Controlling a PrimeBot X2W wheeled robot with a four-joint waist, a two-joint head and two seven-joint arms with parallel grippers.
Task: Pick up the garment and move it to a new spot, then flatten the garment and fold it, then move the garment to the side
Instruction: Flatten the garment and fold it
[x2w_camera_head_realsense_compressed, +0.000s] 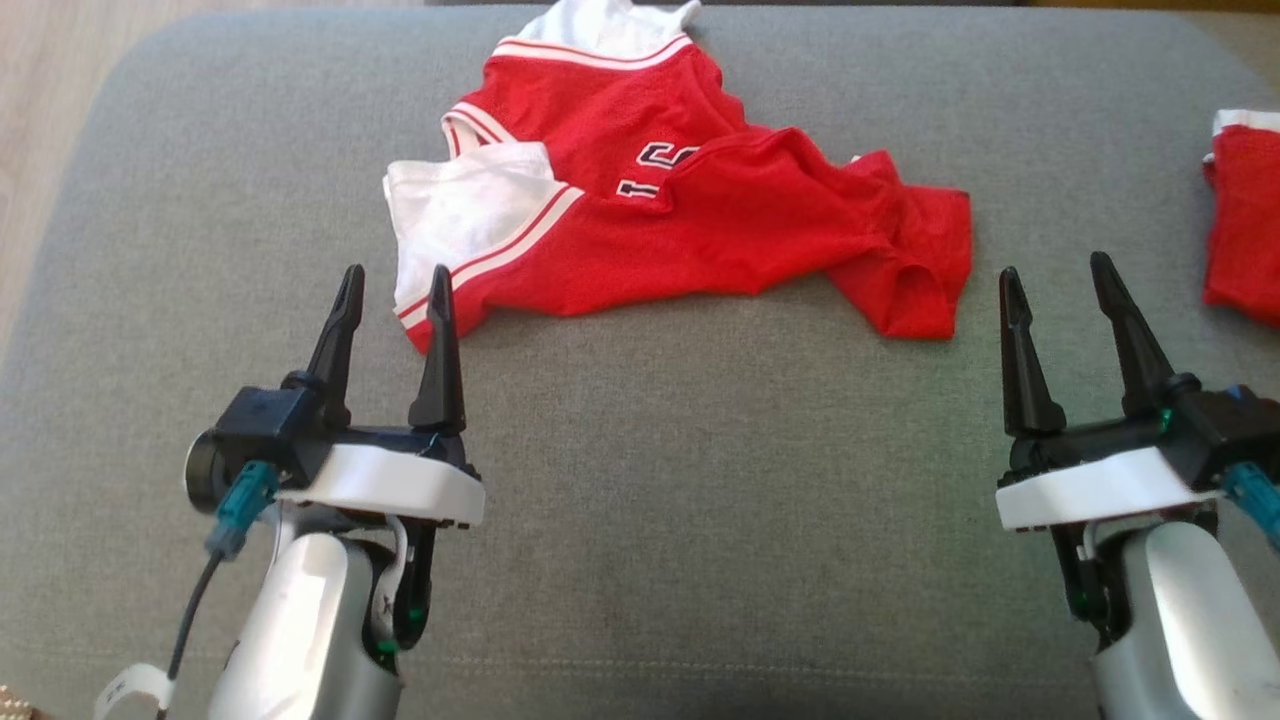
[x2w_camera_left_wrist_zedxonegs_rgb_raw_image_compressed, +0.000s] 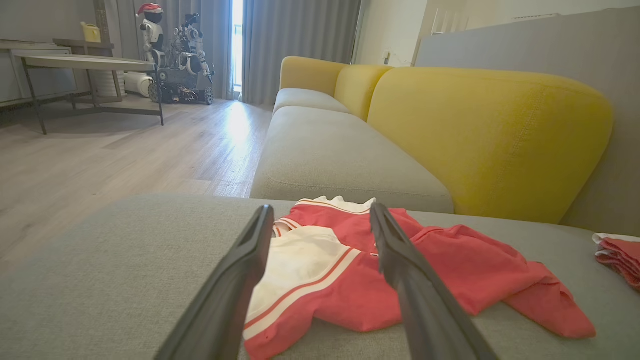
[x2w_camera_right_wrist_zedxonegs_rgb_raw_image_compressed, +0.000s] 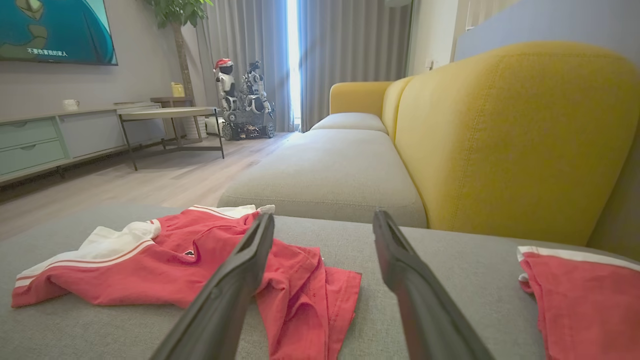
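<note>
My left tool (x2w_camera_head_realsense_compressed: 396, 272) and right tool (x2w_camera_head_realsense_compressed: 1054, 266) gape empty — I'd pinch the white corner of the garment (x2w_camera_head_realsense_compressed: 720, 220), lifting slowly.

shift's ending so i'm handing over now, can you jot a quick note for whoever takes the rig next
Left gripper: open, empty, by the jersey's white-striped corner.
Right gripper: open, empty, beside the jersey's right end.
The jersey lies crumpled on the grey cushion, not held. A second red garment lies at the cushion's right edge.
Done: nothing yet.
Left to do: pick up, move, flatten, fold, set aside.
</note>
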